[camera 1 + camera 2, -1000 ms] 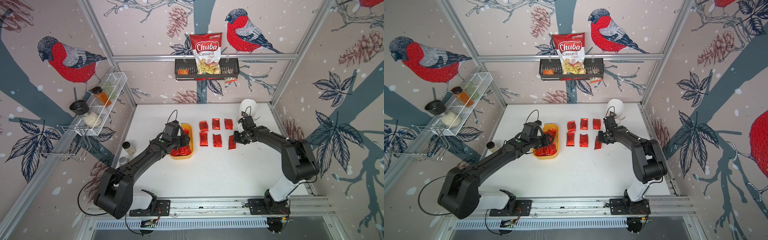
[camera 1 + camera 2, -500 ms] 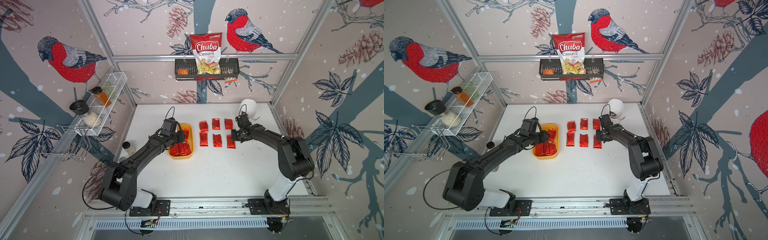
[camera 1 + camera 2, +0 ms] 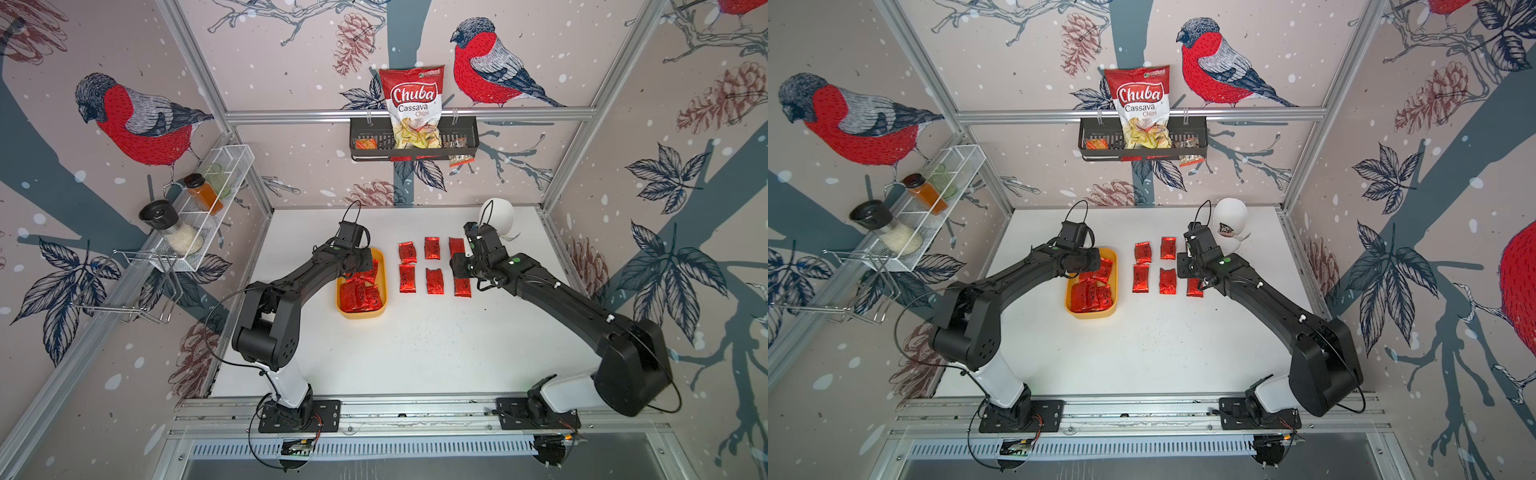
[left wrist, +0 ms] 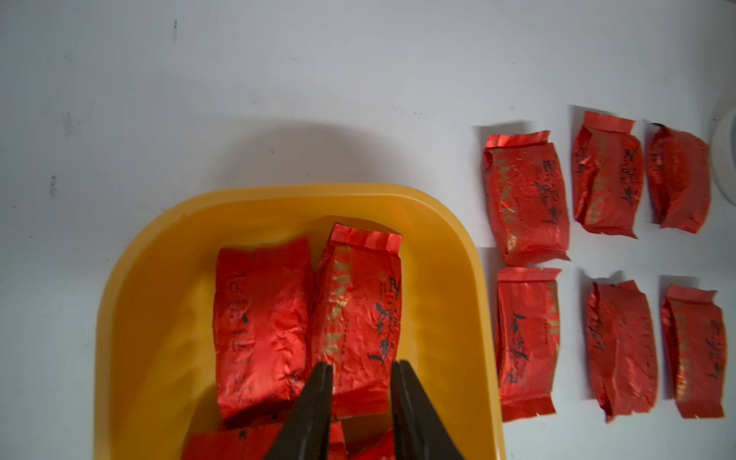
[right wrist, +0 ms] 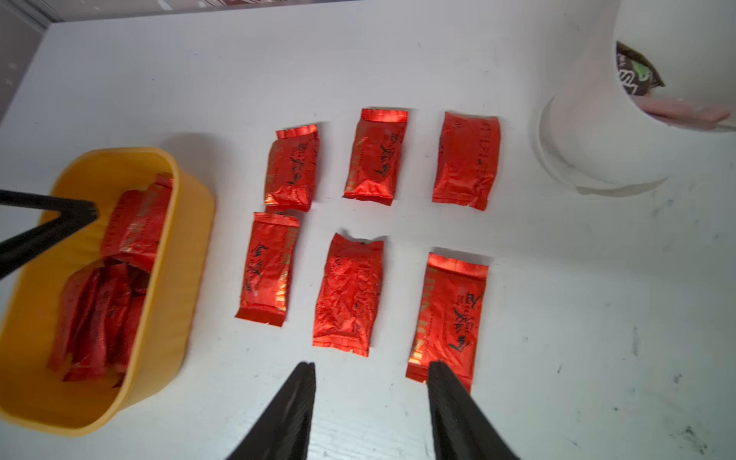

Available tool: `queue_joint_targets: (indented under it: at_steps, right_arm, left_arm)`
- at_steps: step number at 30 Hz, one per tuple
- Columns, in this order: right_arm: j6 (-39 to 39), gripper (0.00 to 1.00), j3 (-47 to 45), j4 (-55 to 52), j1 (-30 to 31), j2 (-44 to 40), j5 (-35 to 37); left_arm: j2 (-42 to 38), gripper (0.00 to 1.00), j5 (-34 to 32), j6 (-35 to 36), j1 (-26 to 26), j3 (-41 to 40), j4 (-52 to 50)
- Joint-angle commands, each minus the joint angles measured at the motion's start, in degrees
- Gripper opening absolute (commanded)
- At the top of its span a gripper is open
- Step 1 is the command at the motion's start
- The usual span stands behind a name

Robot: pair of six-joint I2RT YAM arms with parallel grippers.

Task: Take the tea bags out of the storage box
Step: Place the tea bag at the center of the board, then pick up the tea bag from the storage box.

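Tea bags (image 3: 434,281) in mid-transfer. Six lie flat on the table (image 3: 415,353) in two rows of three, just at 3 o'clock of the storage box (image 3: 360,313). The rest are heaped inside the box, overlapping so that their count cannot be read.

Change: the sixth sachet (image 5: 448,314), at the grid's 4 o'clock corner, hung tilted in the right gripper (image 5: 370,364) a second ago. It now rests on the table, and the jaws stand spread and empty over its near end.

The left gripper (image 4: 361,364), over the box, has drawn its jaws in above the end of one boxed sachet (image 4: 356,310); they do not yet pinch it.

Judged meaning: the release is complete, and the next removal likely falls to the left arm.
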Motion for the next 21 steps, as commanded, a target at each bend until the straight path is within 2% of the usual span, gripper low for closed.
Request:
queue_joint_targets:
  at_steps: [1, 10, 15, 21]
  right_arm:
    - [2.80, 0.53, -1.38, 1.20, 1.88, -2.19, -5.22]
    - [4.60, 0.54, -2.25, 3.64, 5.70, -1.18, -7.48]
    - [4.42, 0.54, -1.72, 4.04, 6.03, -0.17, -7.66]
    - [4.33, 0.54, -1.64, 4.14, 6.11, 0.02, -7.50]
  left_arm:
    - [2.44, 0.31, -1.40, 2.33, 0.40, 1.42, -2.12]
    - [5.81, 0.32, -0.49, 2.54, 0.64, 1.60, -1.24]
    - [6.43, 0.29, -0.58, 2.60, 0.66, 1.15, -0.93]
    - [6.41, 0.08, 0.19, 2.50, 0.72, 0.73, -0.52]
